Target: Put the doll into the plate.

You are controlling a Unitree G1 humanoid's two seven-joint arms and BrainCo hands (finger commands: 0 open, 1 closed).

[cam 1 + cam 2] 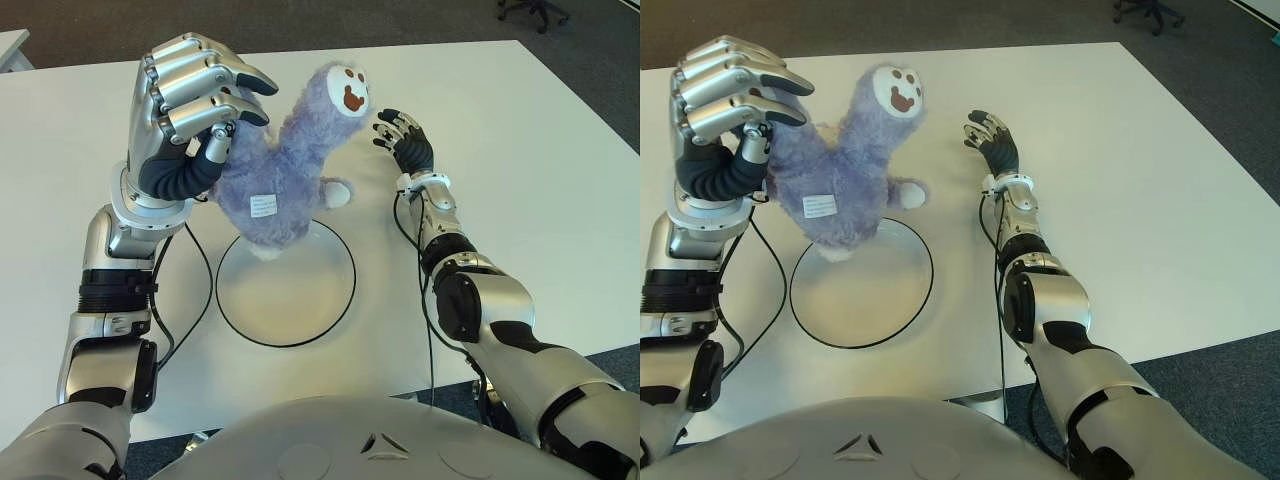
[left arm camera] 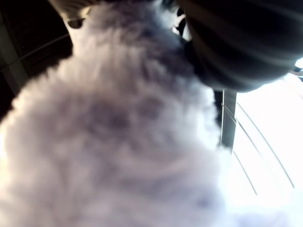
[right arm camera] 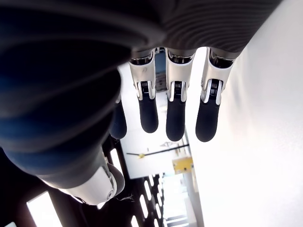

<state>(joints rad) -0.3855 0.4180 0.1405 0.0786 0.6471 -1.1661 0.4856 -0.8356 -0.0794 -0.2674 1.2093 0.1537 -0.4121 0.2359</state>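
Eye views: bright, even light, sharp; soft shadows on matte white table (image 1: 560,170). Left wrist view: fluffy purple plush doll (image 2: 123,142) fills frame, fully out of focus; blown-out glare on one side. Right wrist view: nearest part of hand blurred, strong backlight, table overexposed.

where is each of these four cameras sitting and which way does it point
Left eye view: on the head, looking forward and down at the white table; shows both arms, left hand gripping the purple doll above the plate.
Right eye view: same head, a little to the side; same scene, right hand open beside the doll.
Left wrist view: on the left wrist, filled by doll fur.
Right wrist view: on the right wrist, along its own straight fingers.
Both eye views share the doll, plate and hands.
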